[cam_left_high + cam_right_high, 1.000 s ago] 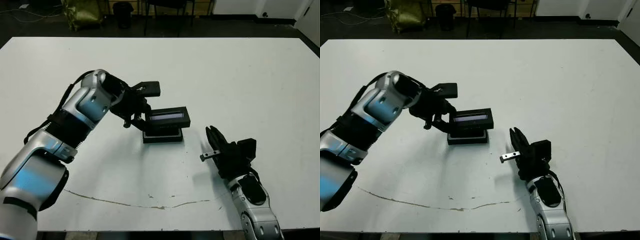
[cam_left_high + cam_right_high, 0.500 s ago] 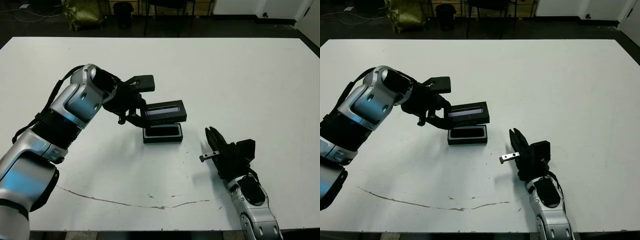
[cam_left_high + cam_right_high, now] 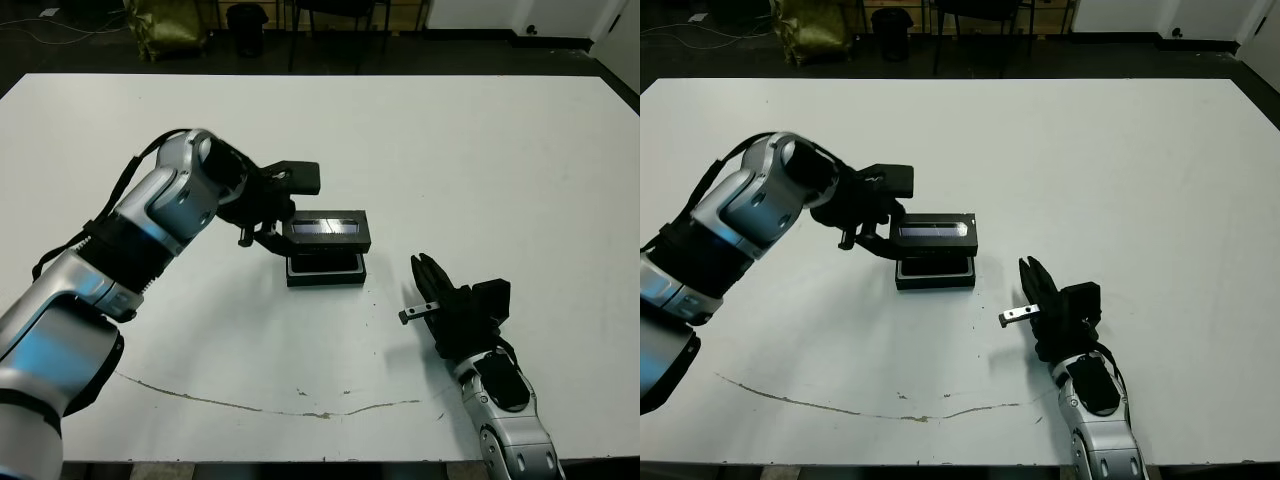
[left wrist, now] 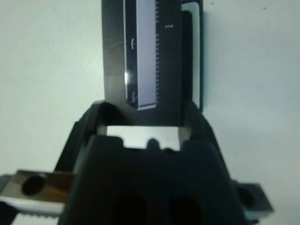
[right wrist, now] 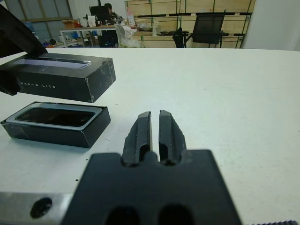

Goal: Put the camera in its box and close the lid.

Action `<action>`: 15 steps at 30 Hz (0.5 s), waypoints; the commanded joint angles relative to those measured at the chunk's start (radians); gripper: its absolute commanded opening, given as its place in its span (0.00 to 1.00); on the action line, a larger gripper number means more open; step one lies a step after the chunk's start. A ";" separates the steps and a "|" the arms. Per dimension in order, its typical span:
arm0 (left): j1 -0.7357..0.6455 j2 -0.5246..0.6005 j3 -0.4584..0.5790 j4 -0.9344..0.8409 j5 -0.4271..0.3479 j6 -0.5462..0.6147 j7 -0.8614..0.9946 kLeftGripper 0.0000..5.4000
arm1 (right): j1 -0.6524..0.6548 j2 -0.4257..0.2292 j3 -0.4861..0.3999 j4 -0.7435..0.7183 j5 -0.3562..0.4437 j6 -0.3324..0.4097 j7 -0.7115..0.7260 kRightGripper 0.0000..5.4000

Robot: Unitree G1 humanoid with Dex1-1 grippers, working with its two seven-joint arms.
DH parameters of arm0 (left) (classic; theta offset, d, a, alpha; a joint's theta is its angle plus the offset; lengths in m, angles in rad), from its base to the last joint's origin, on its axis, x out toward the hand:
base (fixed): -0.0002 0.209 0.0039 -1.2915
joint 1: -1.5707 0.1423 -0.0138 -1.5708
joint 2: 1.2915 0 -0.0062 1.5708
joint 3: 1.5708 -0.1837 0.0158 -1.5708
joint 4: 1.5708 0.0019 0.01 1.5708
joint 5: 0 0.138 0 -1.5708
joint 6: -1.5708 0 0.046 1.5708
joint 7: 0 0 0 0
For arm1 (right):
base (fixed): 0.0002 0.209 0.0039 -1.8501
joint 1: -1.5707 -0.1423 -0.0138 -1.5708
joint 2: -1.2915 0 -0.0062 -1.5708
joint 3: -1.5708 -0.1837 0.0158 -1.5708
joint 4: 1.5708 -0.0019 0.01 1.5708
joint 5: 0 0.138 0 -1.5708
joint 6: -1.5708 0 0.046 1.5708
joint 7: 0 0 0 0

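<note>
Lid [image 3: 327,229] in left end effector [image 3: 268,232] grip, above box [image 3: 324,268], partly hiding camera [image 5: 55,116]. Right end effector [image 5: 154,133] closed, empty, right of box.

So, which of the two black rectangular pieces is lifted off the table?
The black lid with the silvery strip, gripped by the left gripper; the white-lined black tray lies on the table beneath it.

Bench count, one each.
One camera [image 5: 56,116], one box [image 5: 70,133], one lid [image 3: 327,231]; two end effectors: left [image 3: 268,235], right [image 3: 428,278].
</note>
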 commanded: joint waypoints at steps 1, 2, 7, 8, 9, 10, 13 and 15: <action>-0.009 -0.001 -0.021 0.012 0.021 -0.011 -0.009 0.42 | 0.016 -0.006 -0.006 0.006 -0.005 0.007 -0.005 0.00; -0.010 -0.001 -0.024 0.012 0.024 -0.013 -0.008 0.42 | 0.016 -0.006 -0.007 0.009 -0.003 0.003 -0.003 0.00; -0.013 -0.018 -0.026 0.038 0.024 0.000 -0.016 0.42 | 0.017 -0.004 -0.008 0.013 -0.006 -0.008 -0.005 0.00; -0.015 -0.023 -0.024 0.045 0.023 0.009 -0.020 0.42 | 0.018 -0.003 -0.007 0.011 -0.007 -0.004 -0.007 0.00; -0.017 -0.027 -0.021 0.051 0.020 0.018 -0.024 0.42 | 0.019 -0.003 -0.007 0.010 -0.007 -0.004 -0.007 0.00; -0.017 -0.030 -0.017 0.055 0.016 0.022 -0.029 0.42 | 0.018 -0.005 -0.008 0.011 -0.003 -0.003 -0.004 0.00; -0.017 -0.032 -0.017 0.059 0.015 0.006 -0.038 0.42 | 0.015 -0.007 -0.011 0.023 0.005 -0.016 0.007 0.00; -0.016 -0.035 -0.015 0.062 0.010 0.010 -0.048 0.42 | 0.015 -0.008 -0.013 0.024 0.002 -0.021 0.006 0.00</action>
